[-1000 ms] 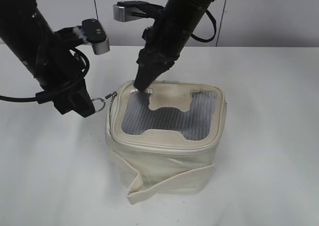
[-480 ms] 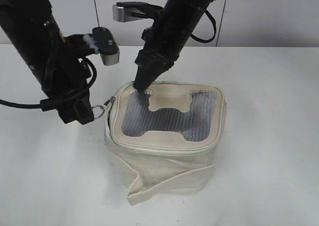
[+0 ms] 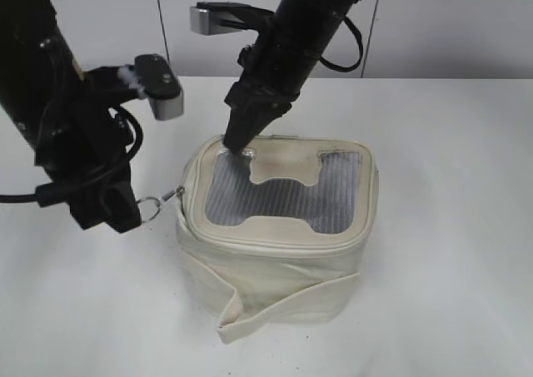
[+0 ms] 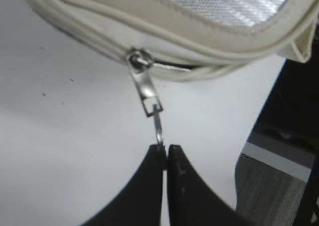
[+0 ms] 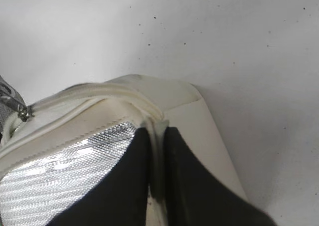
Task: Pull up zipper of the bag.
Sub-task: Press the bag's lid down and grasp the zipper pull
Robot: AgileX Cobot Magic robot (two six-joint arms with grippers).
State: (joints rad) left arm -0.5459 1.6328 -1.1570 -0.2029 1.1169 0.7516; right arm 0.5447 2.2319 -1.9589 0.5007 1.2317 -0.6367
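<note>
I have the bag sitting upright on the white table, roughly at the centre of my exterior view, its grey mesh window facing up and a loose strap drooping down its front toward 6 o'clock.

My left arm comes in from 10 o'clock and slants down toward the table, wrist camera jutting out toward the bag. Its left hand sits low at the bag's 9 o'clock, just off the lid's corner. In the left wrist view the two black fingers are pressed together with only a hairline seam between them, pinching the thin ring tab of the silver pull. The pull stretches straight from the zipper at the lid's rim down to the fingertips, so the tab looks taut rather than dangling.

My right arm drops steeply from 12 o'clock, forearm tilted toward the left. Its right hand points down onto the lid's far left corner, at about 11 o'clock on the lid. In the right wrist view its fingers stand nearly closed, with a narrow raised fold of the cream lid material caught between them beside the mesh. The tips are touching the lid; I cannot tell how hard they press.
</note>
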